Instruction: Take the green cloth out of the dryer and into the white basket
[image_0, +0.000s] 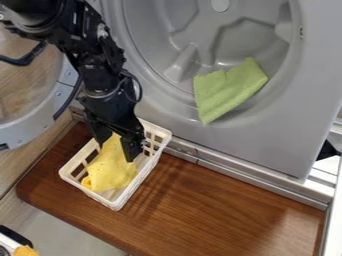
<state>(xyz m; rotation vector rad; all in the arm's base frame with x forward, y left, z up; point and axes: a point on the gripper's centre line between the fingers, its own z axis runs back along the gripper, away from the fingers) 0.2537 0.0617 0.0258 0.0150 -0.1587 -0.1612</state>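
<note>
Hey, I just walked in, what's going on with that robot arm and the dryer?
A black robot arm has its pincer down in the white basket, open around the top of a yellow cloth; whether it has any grip on it, I can't tell. The green cloth, the one meant for the basket, isn't in there yet: it hangs over the lip of the open dryer, with nothing holding it.

Green cloth (228, 90) draped over the lip of the far dryer (274, 132), open gripper (116, 149) over yellow cloth (109, 172) in white basket (143, 176), left on brown board (214, 207)
</note>
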